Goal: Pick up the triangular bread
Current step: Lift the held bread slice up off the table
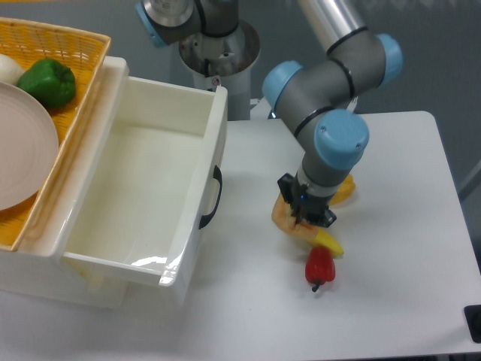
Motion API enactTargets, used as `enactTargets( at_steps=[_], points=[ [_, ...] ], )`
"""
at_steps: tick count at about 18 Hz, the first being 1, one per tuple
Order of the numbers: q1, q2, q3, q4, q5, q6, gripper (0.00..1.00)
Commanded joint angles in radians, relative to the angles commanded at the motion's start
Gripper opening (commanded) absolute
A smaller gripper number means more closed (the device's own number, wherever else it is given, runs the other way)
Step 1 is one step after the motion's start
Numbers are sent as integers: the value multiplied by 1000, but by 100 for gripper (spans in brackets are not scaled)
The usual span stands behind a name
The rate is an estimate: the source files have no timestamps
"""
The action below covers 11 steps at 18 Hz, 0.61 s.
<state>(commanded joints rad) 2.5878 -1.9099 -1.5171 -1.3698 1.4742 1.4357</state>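
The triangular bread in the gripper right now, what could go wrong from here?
The gripper seems to hold the triangular bread near one side, most of it sticking out left, so it might tilt or slip free. If it drops, the red pepper and banana lie just below and could get knocked. The fingers are hidden behind the wrist, so grip firmness on the soft pastry cannot be judged.
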Motion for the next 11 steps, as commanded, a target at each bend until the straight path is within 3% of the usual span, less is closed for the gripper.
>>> enactTargets(
  at_steps=[6,11],
  points=[
    [-14,51,-6,-11,-35,35,9],
    [-15,57,-12,-17,-34,35,9]
  ],
)
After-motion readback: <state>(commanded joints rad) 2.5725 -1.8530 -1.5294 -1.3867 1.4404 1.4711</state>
